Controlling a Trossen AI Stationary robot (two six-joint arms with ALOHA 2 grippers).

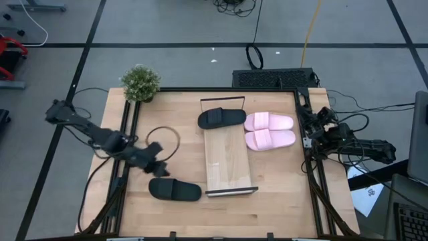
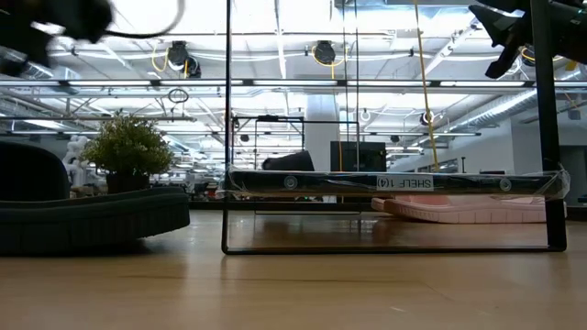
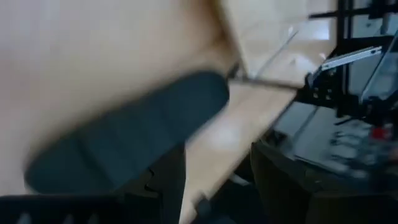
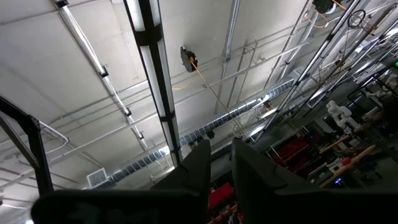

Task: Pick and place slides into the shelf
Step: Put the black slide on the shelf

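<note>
From above, the left arm reaches in from the table's left edge, elbow bent, its left gripper (image 1: 155,164) poised just over a black slide (image 1: 174,190) lying near the front of the tabletop (image 1: 281,194). A second black slide (image 1: 221,118) rests across the far end of the shelf (image 1: 229,161), with two pink slides (image 1: 270,130) side by side just to the right of it. The right arm is folded back at the table's right edge — its right gripper (image 1: 314,119) off the work.

At table height, the shelf (image 2: 394,182) spans the frame beside a potted plant (image 2: 128,151).

The left wrist view shows the fingers (image 3: 165,186) spread above the black slide (image 3: 130,140), holding nothing.

The right wrist view looks at the ceiling — fingers (image 4: 196,163) nearly together, empty.
</note>
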